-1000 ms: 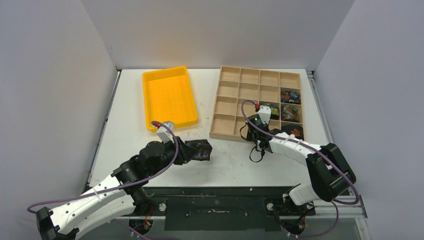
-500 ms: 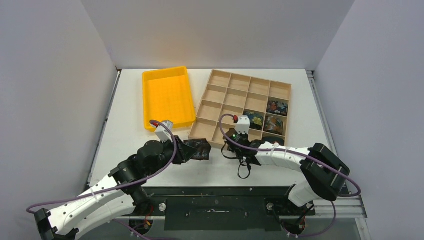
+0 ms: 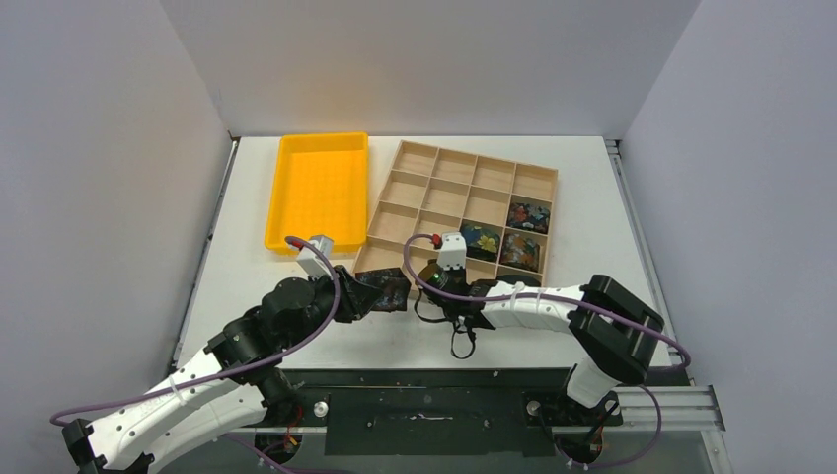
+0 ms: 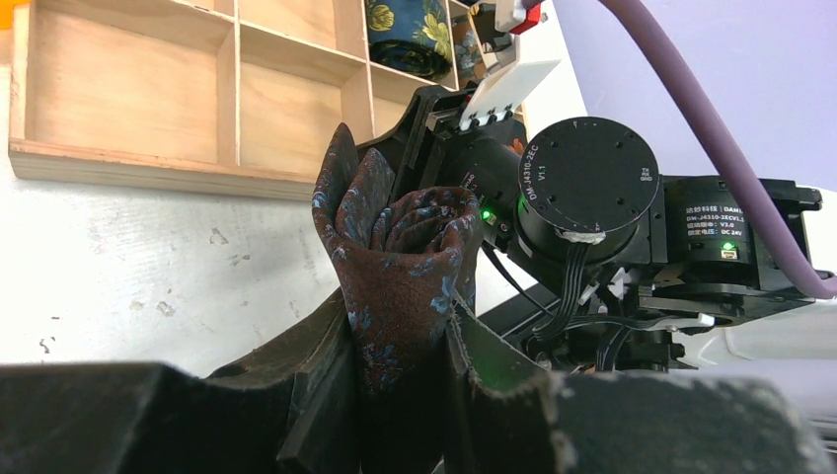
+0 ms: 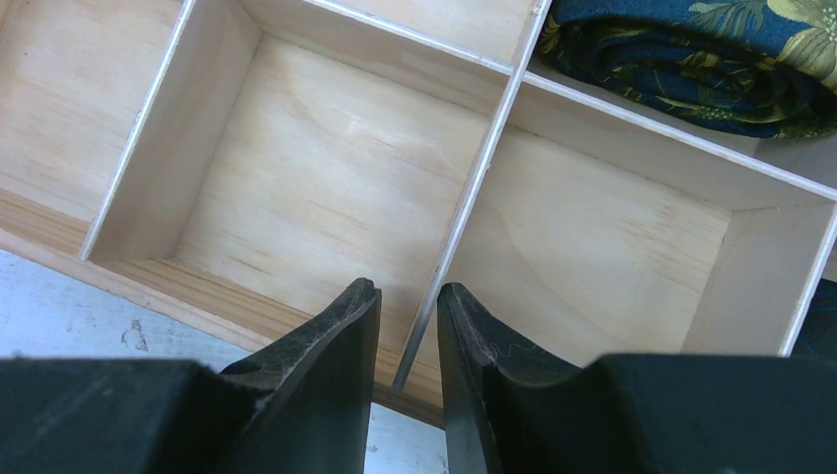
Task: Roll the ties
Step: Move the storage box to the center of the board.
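Observation:
A dark brown rolled tie [image 4: 400, 257] with blue flowers stands upright in my left gripper [image 4: 397, 314], which is shut on it. In the top view this tie [image 3: 387, 293] is held just off the near left corner of the wooden tray [image 3: 464, 150]. My right gripper [image 3: 431, 272] is at the tray's near edge. Its jaws [image 5: 408, 291] are closed astride a thin divider [image 5: 464, 197] between two empty cells. Four coiled ties lie in cells at the tray's right: one blue-green [image 3: 483, 240], two multicolour [image 3: 530, 215], one dark [image 3: 520, 250]. The blue-green tie [image 5: 691, 59] shows in the right wrist view.
An empty yellow bin [image 3: 279, 188] sits at the back left, touching the wooden tray's left side. Most tray cells [image 4: 118, 89] are empty. The right arm's wrist motor [image 4: 582, 183] is close beside the held tie. Grey walls enclose the table.
The wooden tray has slid left and turned with my right gripper on it, nudging the yellow bin. My left gripper with the rolled tie has shifted slightly left.

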